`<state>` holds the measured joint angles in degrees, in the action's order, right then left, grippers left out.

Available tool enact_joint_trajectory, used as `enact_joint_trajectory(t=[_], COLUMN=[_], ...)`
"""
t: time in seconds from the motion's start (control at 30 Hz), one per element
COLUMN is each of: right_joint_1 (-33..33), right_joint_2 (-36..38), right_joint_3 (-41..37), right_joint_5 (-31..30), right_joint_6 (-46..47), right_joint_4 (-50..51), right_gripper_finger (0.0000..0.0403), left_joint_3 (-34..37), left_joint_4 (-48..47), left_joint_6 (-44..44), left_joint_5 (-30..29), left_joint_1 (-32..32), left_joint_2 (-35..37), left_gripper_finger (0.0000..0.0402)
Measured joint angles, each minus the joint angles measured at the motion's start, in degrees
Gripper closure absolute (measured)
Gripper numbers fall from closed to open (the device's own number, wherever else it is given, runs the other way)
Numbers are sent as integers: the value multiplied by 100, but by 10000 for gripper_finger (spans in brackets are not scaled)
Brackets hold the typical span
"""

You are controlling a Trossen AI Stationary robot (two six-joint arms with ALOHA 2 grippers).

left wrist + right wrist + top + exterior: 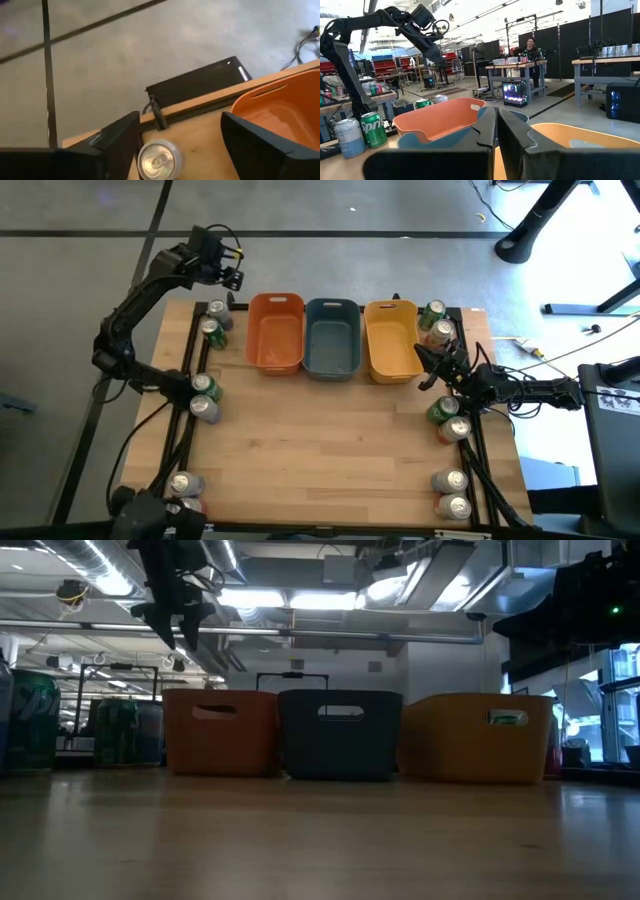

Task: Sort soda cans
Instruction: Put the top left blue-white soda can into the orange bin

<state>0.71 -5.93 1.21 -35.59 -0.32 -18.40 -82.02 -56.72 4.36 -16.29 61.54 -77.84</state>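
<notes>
Upper left in the high view, left claw [232, 265] hangs open, empty, above silver can [158, 160]; right claw [428, 370] shut, empty.

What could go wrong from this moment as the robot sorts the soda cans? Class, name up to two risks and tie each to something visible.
The left end effector hangs open above a silver-topped can at the table's far left corner, next to another can; descending off-centre could topple one or push it off the edge. The right end effector, shut, sits close to the yellow bin and cans; a swing could knock them.
</notes>
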Motion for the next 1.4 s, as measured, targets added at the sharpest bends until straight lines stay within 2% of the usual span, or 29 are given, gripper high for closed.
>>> enact_joint_trajectory(t=[0.13,0.47,0.9,1.1,1.3,1.4], right_joint_1=[0,0,0,0,2,1], right_joint_2=[0,0,2,2,2,2], right_joint_3=[0,0,2,2,2,2], right_joint_5=[-2,0,-2,-2,-2,0], right_joint_6=[2,1,37,68,180,321], right_joint_4=[106,108,204,213,314,458], right_gripper_finger=[384,384,384,384,384,384], left_joint_3=[0,0,0,0,2,2], left_joint_4=[-208,-812,-1022,-1044,-1260,-1372], left_joint_6=[60,52,20,-895,-2254,-2578], left_joint_5=[1,4,-29,-91,-750,-807], left_joint_1=[87,76,70,3,-170,-163], left_joint_2=[-167,-991,-1399,-1585,-1633,-1633], left_gripper_finger=[113,111,111,111,112,111])
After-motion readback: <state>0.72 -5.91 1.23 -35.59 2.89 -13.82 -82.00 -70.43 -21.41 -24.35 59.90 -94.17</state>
